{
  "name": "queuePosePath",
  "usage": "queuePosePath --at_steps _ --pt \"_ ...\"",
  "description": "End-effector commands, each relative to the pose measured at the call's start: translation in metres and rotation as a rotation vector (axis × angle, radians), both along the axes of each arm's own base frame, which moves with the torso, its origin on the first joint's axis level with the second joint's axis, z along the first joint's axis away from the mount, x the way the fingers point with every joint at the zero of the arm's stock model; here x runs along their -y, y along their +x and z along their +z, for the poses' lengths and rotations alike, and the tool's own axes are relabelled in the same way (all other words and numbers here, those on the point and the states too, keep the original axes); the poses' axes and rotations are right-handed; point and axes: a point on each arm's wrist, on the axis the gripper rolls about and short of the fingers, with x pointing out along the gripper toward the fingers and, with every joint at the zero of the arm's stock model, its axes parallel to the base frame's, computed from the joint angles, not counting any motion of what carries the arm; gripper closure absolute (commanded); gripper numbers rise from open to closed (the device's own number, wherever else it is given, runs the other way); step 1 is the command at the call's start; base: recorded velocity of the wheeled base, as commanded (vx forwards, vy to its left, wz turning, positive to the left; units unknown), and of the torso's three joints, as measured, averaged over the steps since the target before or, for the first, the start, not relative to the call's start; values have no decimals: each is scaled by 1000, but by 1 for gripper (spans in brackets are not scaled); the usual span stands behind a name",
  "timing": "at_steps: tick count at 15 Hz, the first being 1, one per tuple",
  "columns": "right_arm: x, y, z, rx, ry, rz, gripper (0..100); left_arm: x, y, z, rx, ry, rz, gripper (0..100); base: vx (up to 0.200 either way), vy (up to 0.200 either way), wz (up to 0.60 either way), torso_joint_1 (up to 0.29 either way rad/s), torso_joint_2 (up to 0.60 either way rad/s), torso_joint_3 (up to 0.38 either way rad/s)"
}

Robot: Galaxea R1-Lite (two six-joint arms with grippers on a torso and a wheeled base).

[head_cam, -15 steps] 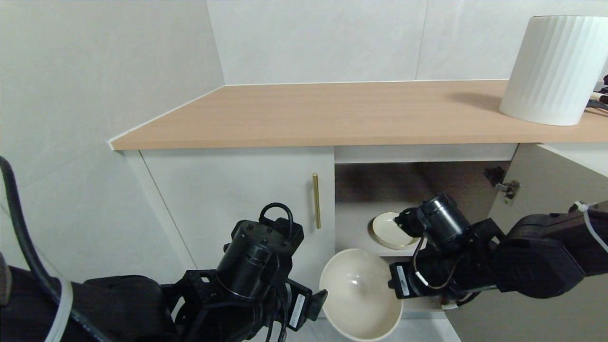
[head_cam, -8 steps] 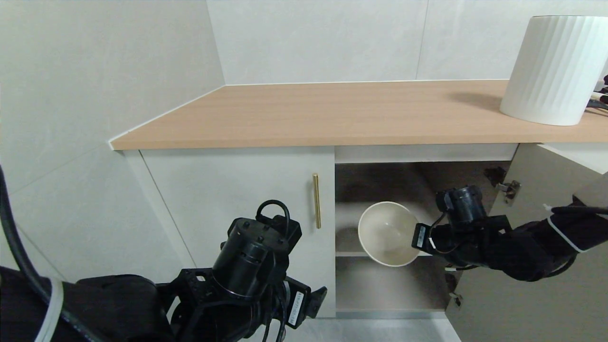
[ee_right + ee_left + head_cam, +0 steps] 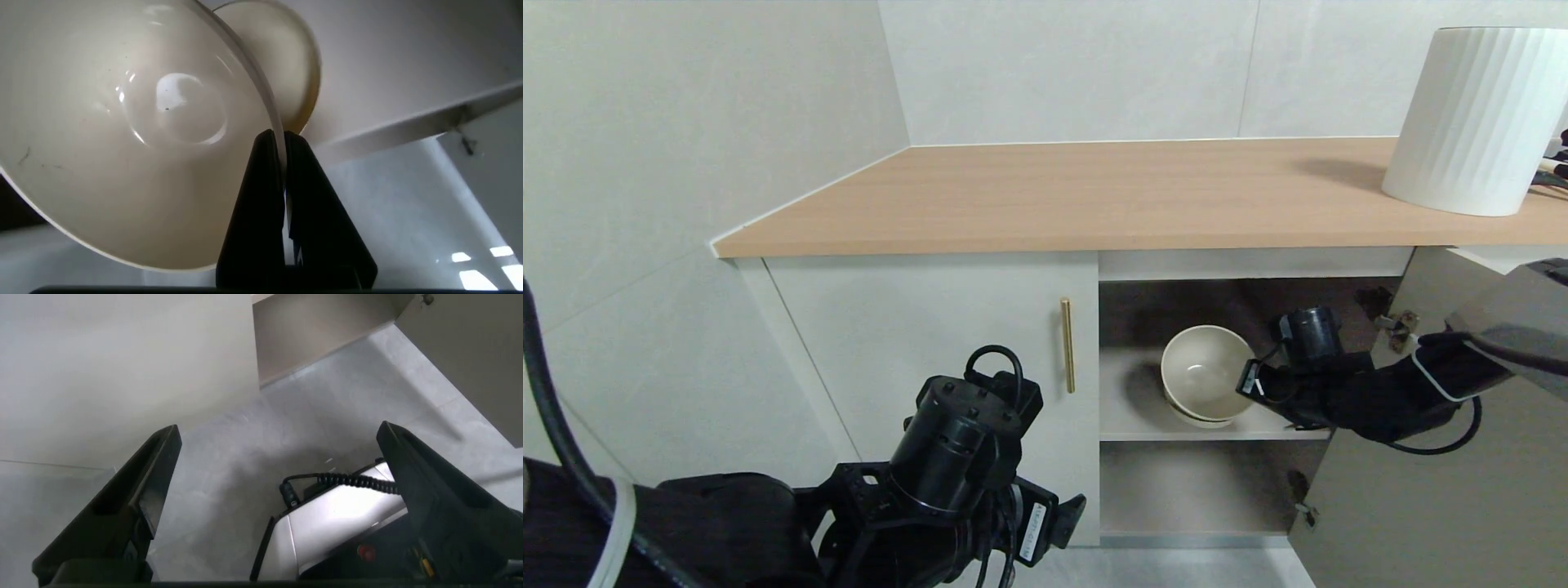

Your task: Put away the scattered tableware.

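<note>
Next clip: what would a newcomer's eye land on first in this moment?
The cream bowl, pinched by its rim in the right gripper, sits inside the open cabinet over a small plate on the upper shelf; whether they touch is unclear. Next comes the tall white ribbed container on the wooden counter at the right. The left gripper hangs open, low above the floor.
</note>
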Motion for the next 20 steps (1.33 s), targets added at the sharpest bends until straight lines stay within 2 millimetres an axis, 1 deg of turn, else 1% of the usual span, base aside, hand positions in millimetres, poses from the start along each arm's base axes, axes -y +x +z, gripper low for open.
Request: queuePosePath --at_steps 1,4,9,10,12,20 --pt "3 15 -23 -29 -18 -30 100 0 0 -1 -2 2 1 0 0 0 0 0 0 0" --pt "3 23 -25 -17 -17 -34 100 0 0 -2 -4 5 1 0 0 0 0 0 0 0" --pt "5 29 -33 -27 -22 -43 100 1 1 -4 -12 7 4 0 0 0 0 0 0 0" --pt "7 31 -32 -21 -22 -48 100 1 1 -4 -12 7 4 0 0 0 0 0 0 0" --pt "8 31 -35 -25 -23 -50 100 1 1 -5 -13 8 4 0 0 0 0 0 0 0" --pt "7 33 -35 -33 -26 -45 100 1 1 -4 -12 7 4 0 0 0 0 0 0 0"
